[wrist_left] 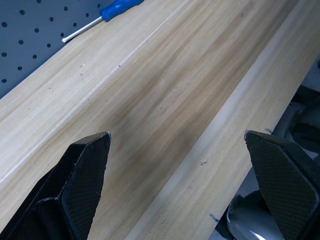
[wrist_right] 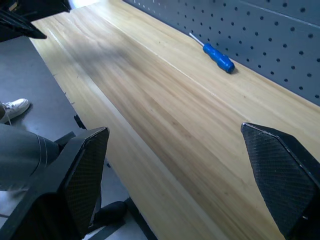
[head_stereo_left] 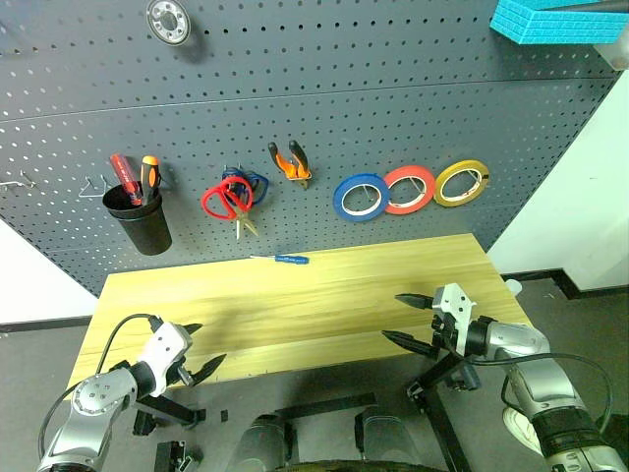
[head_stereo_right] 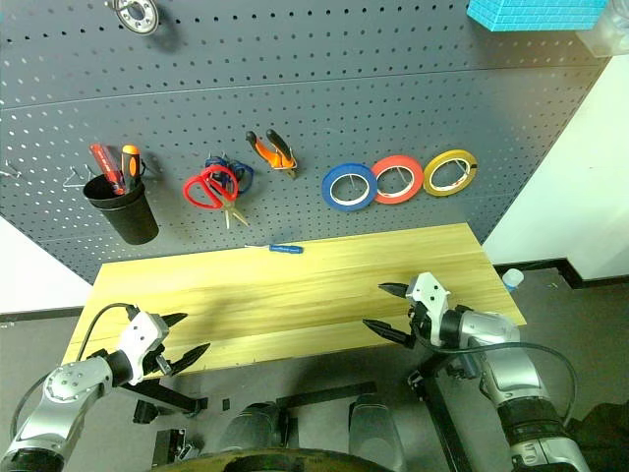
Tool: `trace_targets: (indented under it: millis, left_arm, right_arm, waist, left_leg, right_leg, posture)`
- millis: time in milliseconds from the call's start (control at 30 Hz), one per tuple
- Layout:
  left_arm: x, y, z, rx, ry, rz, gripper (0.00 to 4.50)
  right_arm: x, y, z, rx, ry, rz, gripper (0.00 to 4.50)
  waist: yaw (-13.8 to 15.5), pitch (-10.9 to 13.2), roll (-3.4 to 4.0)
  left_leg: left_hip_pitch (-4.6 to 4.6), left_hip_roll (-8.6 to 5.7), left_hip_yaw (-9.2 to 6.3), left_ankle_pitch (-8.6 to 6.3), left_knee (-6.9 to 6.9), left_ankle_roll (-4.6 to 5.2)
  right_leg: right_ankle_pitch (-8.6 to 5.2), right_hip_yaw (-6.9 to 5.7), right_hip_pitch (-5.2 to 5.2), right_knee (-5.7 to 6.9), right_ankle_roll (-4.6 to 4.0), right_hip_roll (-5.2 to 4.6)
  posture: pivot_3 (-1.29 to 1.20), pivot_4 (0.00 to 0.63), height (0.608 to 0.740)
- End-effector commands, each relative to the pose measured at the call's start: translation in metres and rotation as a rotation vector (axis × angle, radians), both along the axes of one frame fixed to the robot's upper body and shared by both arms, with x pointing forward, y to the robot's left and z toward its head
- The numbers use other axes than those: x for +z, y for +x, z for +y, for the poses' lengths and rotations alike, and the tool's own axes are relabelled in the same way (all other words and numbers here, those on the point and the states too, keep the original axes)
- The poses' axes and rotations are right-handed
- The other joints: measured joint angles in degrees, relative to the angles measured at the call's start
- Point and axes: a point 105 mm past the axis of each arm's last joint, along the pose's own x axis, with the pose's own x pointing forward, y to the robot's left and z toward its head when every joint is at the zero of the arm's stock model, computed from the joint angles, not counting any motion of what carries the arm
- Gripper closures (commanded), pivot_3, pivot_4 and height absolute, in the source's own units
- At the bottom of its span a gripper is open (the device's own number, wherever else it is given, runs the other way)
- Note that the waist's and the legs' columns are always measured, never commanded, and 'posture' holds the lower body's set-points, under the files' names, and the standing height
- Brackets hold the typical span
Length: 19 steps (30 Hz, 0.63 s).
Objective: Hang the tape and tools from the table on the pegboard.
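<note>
Nearest you, both claws hang over the front edge of the counter [head_stereo_left: 295, 315], a long top of light yellowish wood with lengthwise grain. Your left claw [head_stereo_left: 201, 349] has its black fingers spread wide and holds nothing; your right claw [head_stereo_left: 408, 320] is just as wide and just as empty. The two are well apart, left and right of the bare middle of the wood. Grey floor shows under the front edge, and white wall on either side of the board.

Farther back, the small blue-handled screwdriver [head_stereo_left: 282, 259] lies flat at the counter's rear edge, just before the board. Its long axis runs along that edge, thin shaft toward your left, handle toward your right.

Beyond it, the dark grey pegboard [head_stereo_left: 393, 98] carries the rest: a black cup [head_stereo_left: 141, 221] with larger screwdrivers, the red-handled scissors [head_stereo_left: 228, 202] with blades down, the orange-and-black pliers [head_stereo_left: 290, 162], then the blue tape [head_stereo_left: 360, 197], a red roll [head_stereo_left: 409, 189] and a yellow roll [head_stereo_left: 461, 183] in a row. No writing can be read anywhere.
</note>
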Motion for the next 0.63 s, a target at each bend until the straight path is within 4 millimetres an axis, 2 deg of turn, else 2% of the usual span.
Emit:
trace_targets:
  millis: [33, 333, 633]
  left_arm:
    - [0.0105, 0.004, 0.0023, 0.004, 0.01, -0.038, 0.03]
    - [0.0122, 0.0059, 0.0007, -0.001, 0.011, -0.035, 0.03]
    - [0.0127, 0.0089, -0.0023, -0.005, 0.008, -0.035, 0.03]
  right_arm:
    - [0.0098, 0.0034, 0.0047, 0.02, 0.01, -0.044, 0.07]
    - [0.0081, 0.0012, 0.0056, 0.013, 0.014, -0.037, 0.07]
    - [0.015, 0.0014, 0.0087, 0.012, 0.016, -0.042, 0.07]
  waist:
    - [0.02, 0.02, 0.03]
    - [-0.02, 0.17, 0.17]
    - [-0.08, 0.21, 0.21]
  left_leg:
    - [0.0, 0.0, 0.0, 0.0, -0.01, 0.01]
    - [-0.05, 0.0, 0.01, -0.02, -0.03, 0.03]
    - [-0.13, 0.0, 0.02, -0.04, -0.04, 0.05]
  right_leg:
    - [0.0, 0.0, 0.0, -0.01, 0.0, 0.0]
    - [-0.02, 0.0, -0.06, -0.04, 0.0, -0.01]
    - [-0.03, -0.01, -0.14, -0.1, 0.0, -0.02]
  posture:
    - [-0.05, 0.047, 0.74]
    - [-0.06, 0.054, 0.74]
    - [-0.06, 0.051, 0.74]
